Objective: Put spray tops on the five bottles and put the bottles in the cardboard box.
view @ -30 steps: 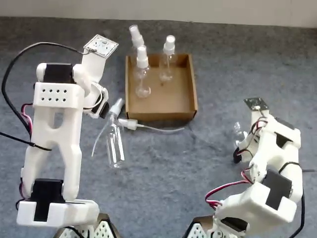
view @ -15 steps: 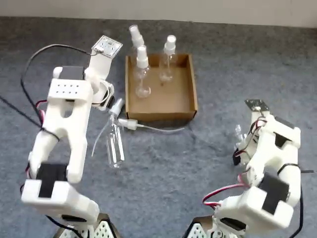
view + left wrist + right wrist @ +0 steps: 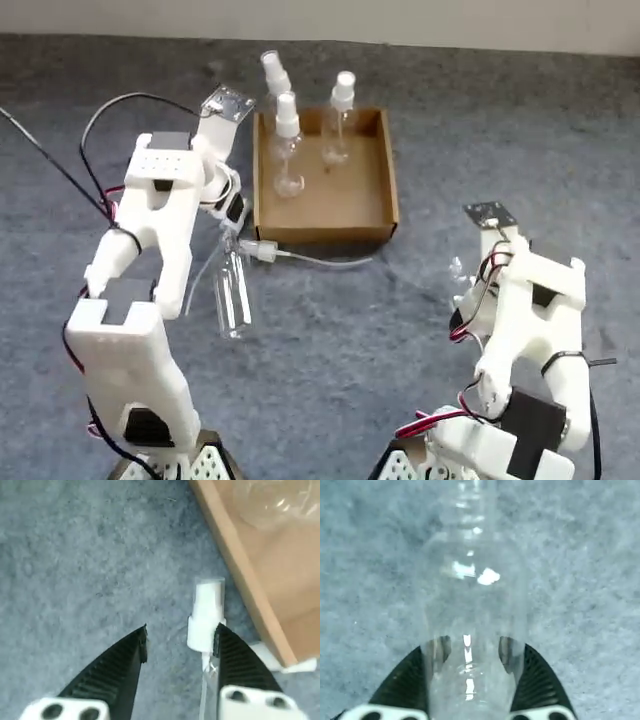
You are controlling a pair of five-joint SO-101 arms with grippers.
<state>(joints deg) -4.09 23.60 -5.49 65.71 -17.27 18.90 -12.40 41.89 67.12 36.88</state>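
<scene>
- Counter (image 3: 450, 130): grey carpet-like surface across the whole high view
- Left arm (image 3: 150, 240): white, on the left of the frame, stretched toward the box's lower left corner
- Right arm (image 3: 530, 330): white, lower right of the frame, well apart from the box
- Cardboard box (image 3: 345, 195): open, shallow, upper centre of the frame
- First boxed bottle (image 3: 287, 150): clear, upright, spray top fitted, in the left part of the box
- Second boxed bottle (image 3: 338, 125): clear, upright, spray top fitted, near the box's upper wall
- Third boxed bottle (image 3: 272, 75): spray top fitted, in the box's upper left corner
- Lying bottle (image 3: 233, 295): clear, on its side, below and left of the box
- Held bottle (image 3: 472, 580): clear, bare threaded neck, pinched on both sides by the right gripper (image 3: 472, 652)
- Left gripper (image 3: 181, 630): fingers spread, low over the counter beside the box wall
- Loose spray top (image 3: 205, 612): white, just inside one finger of the left gripper
- Second loose spray top (image 3: 262, 250): white, at the box's lower left corner, with its thin tube trailing right along the front wall
</scene>
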